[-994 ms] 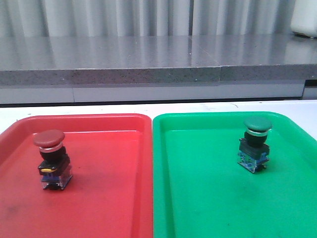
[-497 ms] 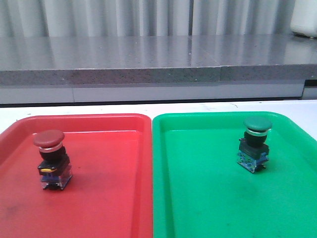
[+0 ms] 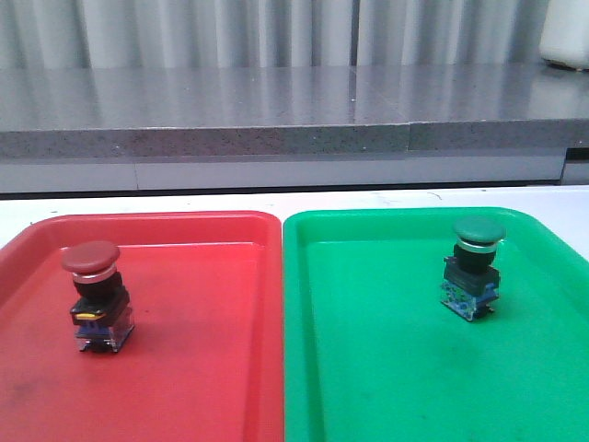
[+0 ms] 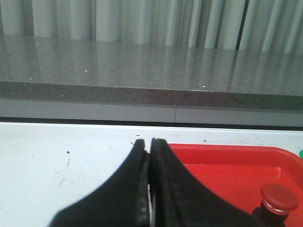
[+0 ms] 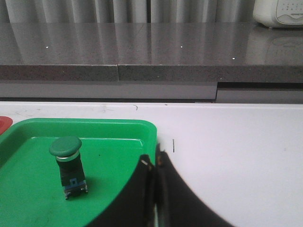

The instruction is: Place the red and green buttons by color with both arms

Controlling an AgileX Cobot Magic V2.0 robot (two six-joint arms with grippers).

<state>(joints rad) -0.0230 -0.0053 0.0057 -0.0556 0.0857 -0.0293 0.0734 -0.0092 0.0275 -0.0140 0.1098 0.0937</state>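
The red button (image 3: 97, 296) stands upright in the red tray (image 3: 212, 350), at its left part. The green button (image 3: 475, 267) stands upright in the green tray (image 3: 386, 368), at its far right part. Neither arm shows in the front view. In the left wrist view my left gripper (image 4: 147, 142) is shut and empty over the white table beside the red tray (image 4: 222, 165), with the red button (image 4: 279, 201) off to one side. In the right wrist view my right gripper (image 5: 155, 158) is shut and empty at the green tray's (image 5: 104, 137) edge, apart from the green button (image 5: 68, 165).
The two trays sit side by side on a white table (image 3: 368, 198). A grey stone ledge (image 3: 276, 120) and curtains run behind it. A white object (image 3: 566, 32) stands on the ledge at the far right.
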